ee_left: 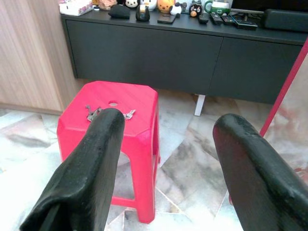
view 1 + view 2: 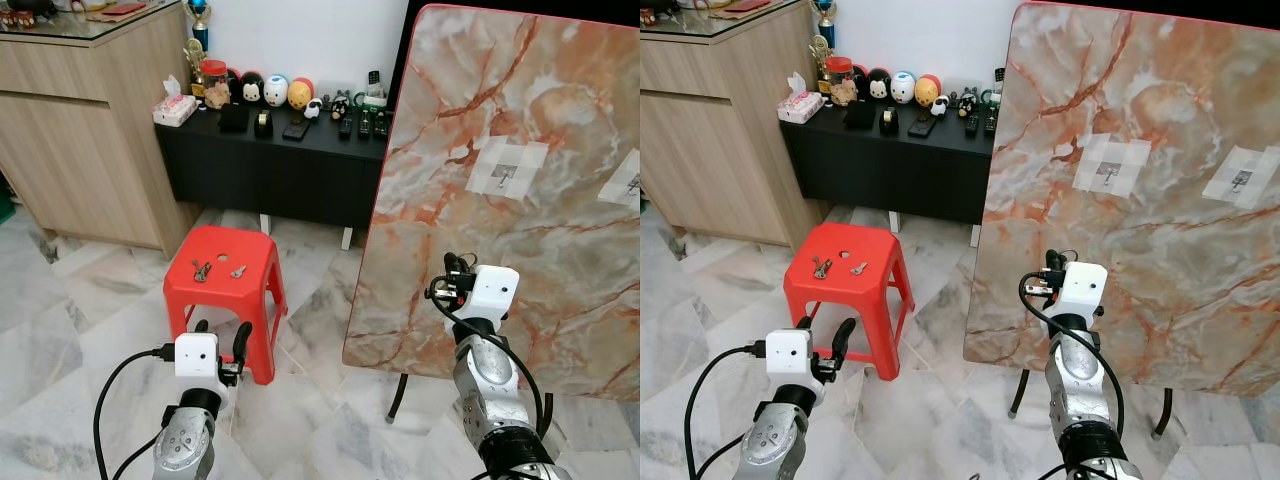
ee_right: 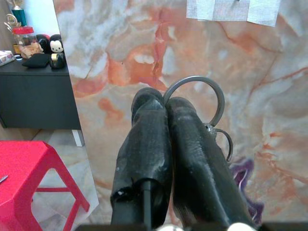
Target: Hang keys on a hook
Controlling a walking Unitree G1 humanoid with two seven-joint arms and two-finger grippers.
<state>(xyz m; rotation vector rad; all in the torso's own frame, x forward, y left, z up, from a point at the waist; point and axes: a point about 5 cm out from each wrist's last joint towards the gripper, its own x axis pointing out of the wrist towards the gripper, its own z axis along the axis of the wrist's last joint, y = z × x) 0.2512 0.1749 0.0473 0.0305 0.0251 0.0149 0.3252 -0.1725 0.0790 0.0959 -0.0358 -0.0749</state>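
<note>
Two grippers up. Right gripper clenched on a key ring, held close in front of the marble board, below & a bit left of the nearer hook. Ring pokes out past the fingertips, a smaller ring dangling off it; keys themselves hidden behind the fingers. Second hook further right on the board, each on a pale taped patch. Left gripper released, fingers wide apart, low, just short of the red stool, pointing at it. On the stool top: key bunch & one loose key beside it, near the centre hole. Behind, dark counter w/ toys, remotes, tissue box. Wood cabinet at left. Marble floor.
</note>
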